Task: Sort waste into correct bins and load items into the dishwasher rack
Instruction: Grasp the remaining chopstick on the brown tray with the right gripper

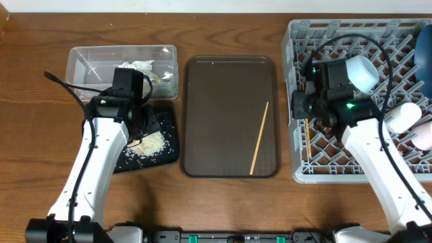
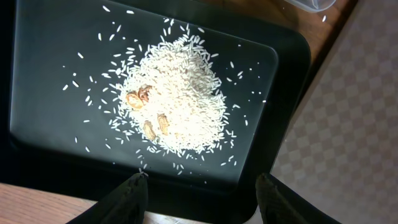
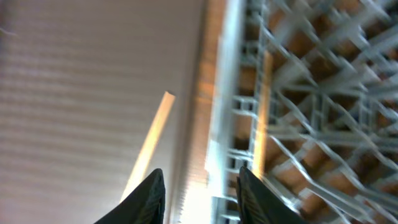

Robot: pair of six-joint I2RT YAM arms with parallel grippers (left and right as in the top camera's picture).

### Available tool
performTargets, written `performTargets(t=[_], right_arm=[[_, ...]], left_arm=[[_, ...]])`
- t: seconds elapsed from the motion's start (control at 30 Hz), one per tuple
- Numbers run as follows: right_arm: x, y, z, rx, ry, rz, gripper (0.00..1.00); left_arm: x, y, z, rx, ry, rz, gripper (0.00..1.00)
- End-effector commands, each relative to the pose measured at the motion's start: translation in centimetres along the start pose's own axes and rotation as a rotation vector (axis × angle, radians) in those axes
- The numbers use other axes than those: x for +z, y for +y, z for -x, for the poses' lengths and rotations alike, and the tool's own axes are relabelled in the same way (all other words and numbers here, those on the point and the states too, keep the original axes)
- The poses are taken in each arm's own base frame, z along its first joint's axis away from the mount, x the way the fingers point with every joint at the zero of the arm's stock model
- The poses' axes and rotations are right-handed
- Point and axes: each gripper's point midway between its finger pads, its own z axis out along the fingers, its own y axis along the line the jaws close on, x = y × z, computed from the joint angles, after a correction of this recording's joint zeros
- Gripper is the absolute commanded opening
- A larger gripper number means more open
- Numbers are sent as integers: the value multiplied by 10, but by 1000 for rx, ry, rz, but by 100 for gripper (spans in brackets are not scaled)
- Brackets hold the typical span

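The grey dishwasher rack [image 1: 337, 30] fills the right side. My right gripper [image 1: 303, 105] hovers over its left edge, open with nothing between the fingers [image 3: 200, 190]; this view is blurred. One chopstick [image 1: 306, 138] lies inside the rack along its left wall [image 3: 264, 106]. The other chopstick [image 1: 260, 138] lies on the brown tray [image 3: 152, 140]. My left gripper [image 2: 200, 186] stands open and empty above the black tray [image 1: 169, 121], whose near rim [image 2: 186, 180] lies between its fingertips. A heap of rice [image 2: 171, 93] lies in the middle of that tray [image 1: 152, 143]. The crumpled napkin [image 1: 143, 67] sits in the clear tub [image 1: 88, 57].
The brown serving tray [image 1: 216, 101] lies in the middle between the bins and the rack. In the rack stand a pale cup [image 1: 364, 73] and a pink cup [image 1: 405, 116], with a dark-blue dish [image 1: 425, 44] at the right edge. A few brownish scraps [image 2: 140, 96] lie in the rice.
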Motion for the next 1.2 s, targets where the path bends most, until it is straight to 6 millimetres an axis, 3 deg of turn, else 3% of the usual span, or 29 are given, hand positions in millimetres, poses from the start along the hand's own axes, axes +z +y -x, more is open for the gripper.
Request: performTargets(t=[0.0, 0.27, 0.47, 0.67, 0.83, 1.03, 1.17], right_arm=[[-1, 35, -3, 69, 26, 113, 38], [40, 82, -60, -31, 242, 120, 44], [71, 73, -111, 118, 425, -61, 43], [96, 74, -144, 135, 529, -121, 42], [105, 73, -156, 127, 571, -136, 40], [108, 73, -156, 126, 564, -137, 13], [111, 74, -152, 129, 548, -130, 7]], left_arm=[[0, 3, 2, -7, -6, 11, 59], [0, 3, 2, -6, -6, 11, 59], [0, 3, 2, -7, -6, 11, 59], [0, 3, 2, -7, -6, 11, 59], [0, 2, 2, -7, -8, 10, 59], [0, 2, 2, -7, -9, 9, 59], [0, 2, 2, -7, -9, 9, 59]])
